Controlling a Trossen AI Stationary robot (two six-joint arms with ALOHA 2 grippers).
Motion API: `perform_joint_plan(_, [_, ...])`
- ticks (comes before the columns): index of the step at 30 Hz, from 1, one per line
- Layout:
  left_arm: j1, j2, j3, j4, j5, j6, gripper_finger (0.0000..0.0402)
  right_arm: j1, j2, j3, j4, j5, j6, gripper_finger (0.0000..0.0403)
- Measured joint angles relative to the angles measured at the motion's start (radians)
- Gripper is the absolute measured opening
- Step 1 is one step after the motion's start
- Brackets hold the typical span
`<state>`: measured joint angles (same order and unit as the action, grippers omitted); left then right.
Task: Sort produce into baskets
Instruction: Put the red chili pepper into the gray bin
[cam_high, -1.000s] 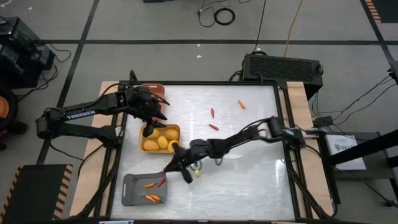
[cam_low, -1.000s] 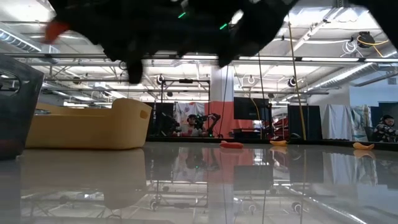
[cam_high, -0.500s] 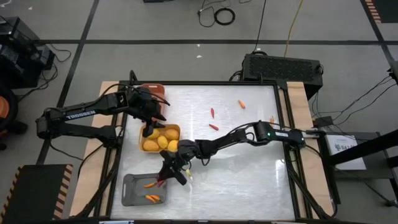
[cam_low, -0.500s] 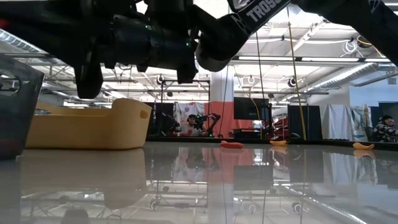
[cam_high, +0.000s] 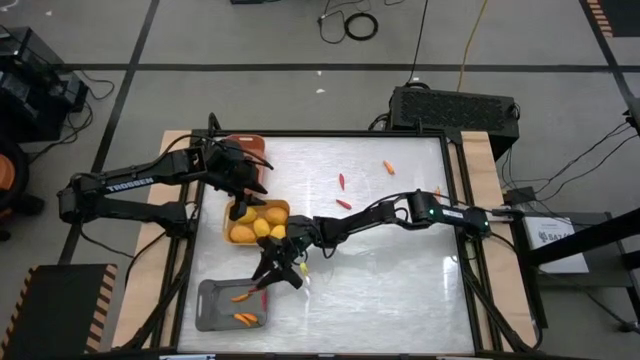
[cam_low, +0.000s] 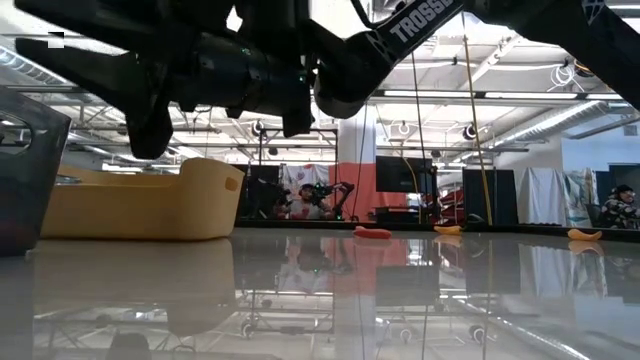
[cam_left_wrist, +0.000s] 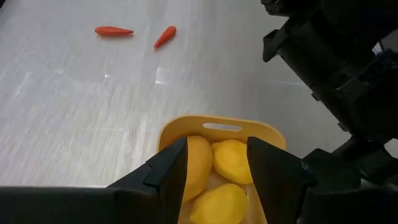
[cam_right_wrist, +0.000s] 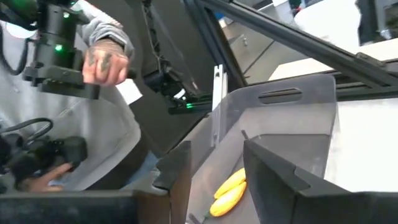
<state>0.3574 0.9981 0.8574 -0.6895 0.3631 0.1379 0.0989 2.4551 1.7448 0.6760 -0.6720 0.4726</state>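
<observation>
Grey basket (cam_high: 233, 304) lies directly beneath and just ahead of the right gripper (cam_high: 272, 276), whose fingers stand apart with nothing between them; orange sticks (cam_right_wrist: 227, 191) rest on the basket floor. Right arm reaches low across the table from the right side. Remaining red pieces (cam_high: 343, 203) lie behind it, nearer this arm than the left gripper (cam_high: 245, 190), which hangs part-open, empty, over the yellow basket (cam_left_wrist: 222, 128).

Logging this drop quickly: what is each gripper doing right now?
Left gripper: open, empty, over the yellow basket.
Right gripper: open, empty, over the grey basket.
</observation>
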Motion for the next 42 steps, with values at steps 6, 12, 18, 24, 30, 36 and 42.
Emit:
perform_joint_plan(6, [0.000, 0.000, 0.000, 0.000, -0.001, 0.004, 0.0173, -0.054, -0.036, 0.000, -0.052, -0.160, 0.073, 0.0133])
perform_joint_plan(12, [0.000, 0.000, 0.000, 0.005, -0.017, 0.016, 0.0173, -0.115, -0.148, 0.000, -0.394, -0.320, 0.013, 0.0112])
perform_joint_plan(18, [0.001, 0.000, 0.000, 0.038, -0.103, 0.028, 0.0173, -0.171, -0.309, 0.000, -0.993, -0.318, -0.316, 0.0091])
perform_joint_plan(24, [0.001, 0.000, 0.000, 0.157, -0.133, 0.025, 0.0173, -0.261, -0.432, 0.001, -1.547, -0.156, -0.590, 0.0074])
perform_joint_plan(30, [0.013, 0.000, 0.000, 0.302, -0.134, 0.026, 0.0173, -0.381, -0.468, 0.000, -1.860, -0.036, -0.751, 0.0058])
perform_joint_plan(36, [0.050, 0.004, 0.000, 0.345, -0.134, -0.025, 0.0173, -0.507, -0.469, -0.011, -1.904, -0.021, -0.757, 0.0045])
perform_joint_plan(42, [0.063, 0.004, 0.000, 0.343, -0.134, -0.079, 0.0173, -0.603, -0.469, -0.050, -1.856, 0.219, -0.597, 0.0039])
